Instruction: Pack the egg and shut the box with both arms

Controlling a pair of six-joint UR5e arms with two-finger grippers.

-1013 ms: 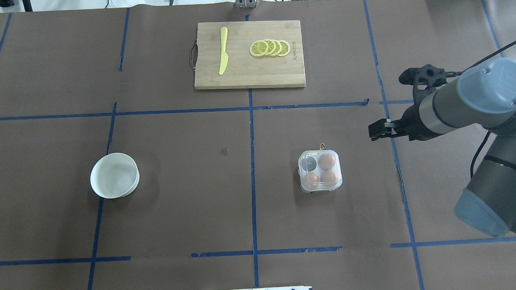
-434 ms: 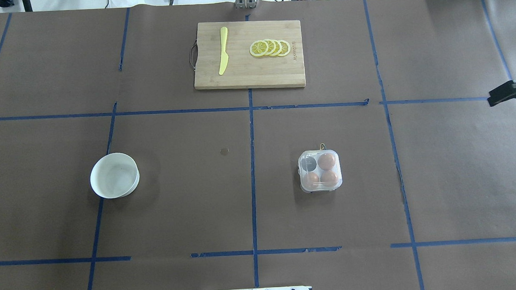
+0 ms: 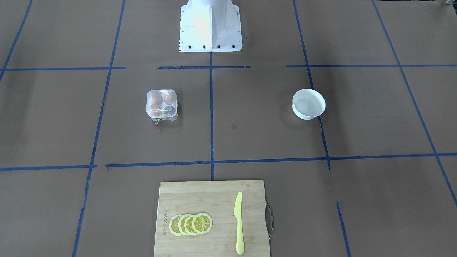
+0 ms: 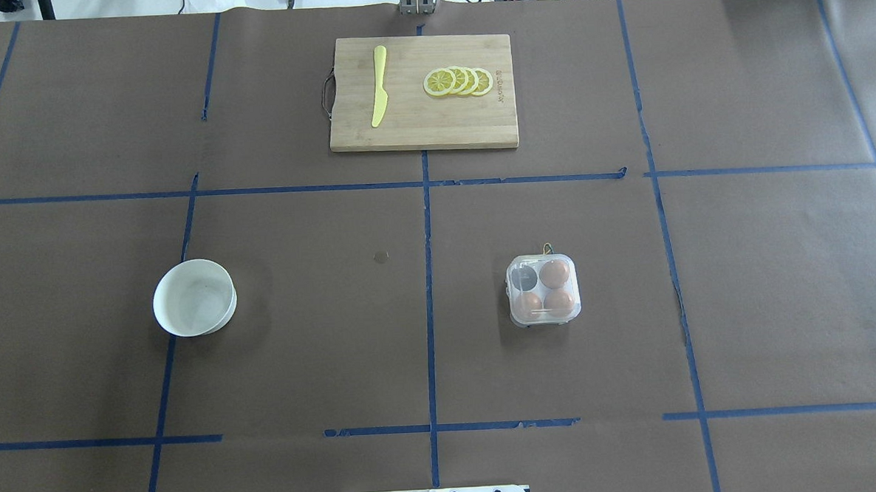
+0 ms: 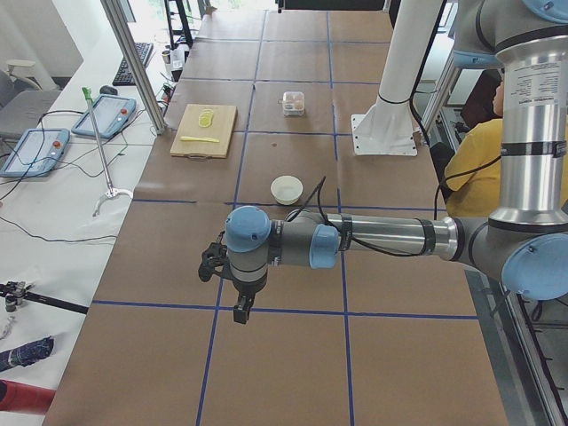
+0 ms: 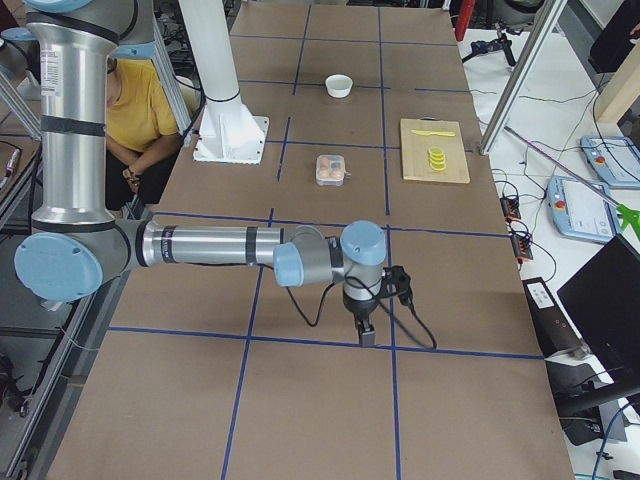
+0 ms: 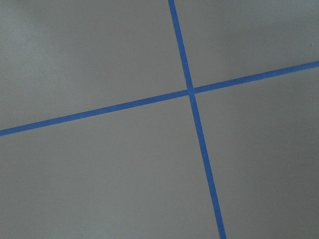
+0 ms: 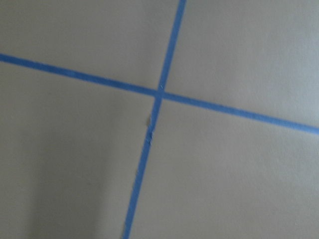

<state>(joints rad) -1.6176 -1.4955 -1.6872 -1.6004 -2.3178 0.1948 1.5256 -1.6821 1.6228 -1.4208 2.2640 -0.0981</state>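
The box (image 4: 543,289) is a clear four-cell carton right of the table's middle, and its lid lies over the cells. Three brown eggs that look alike (image 4: 555,273) show inside; the fourth cell looks dark. The box also shows in the front view (image 3: 162,104). My left gripper (image 5: 241,311) hangs over the table's end on my left, far from the box. My right gripper (image 6: 367,335) hangs over the opposite end, also far from it. Both show only in the side views, so I cannot tell whether they are open or shut. The wrist views show only brown paper and blue tape.
A white bowl (image 4: 195,297) stands on the left half. A wooden cutting board (image 4: 424,121) at the far edge holds a yellow knife (image 4: 378,86) and lemon slices (image 4: 458,81). The white pedestal (image 3: 210,25) stands at the near edge. A person in yellow (image 5: 484,160) sits behind it.
My right arm has swung away to the right, out of the overhead view. The box, bowl and board have not moved.
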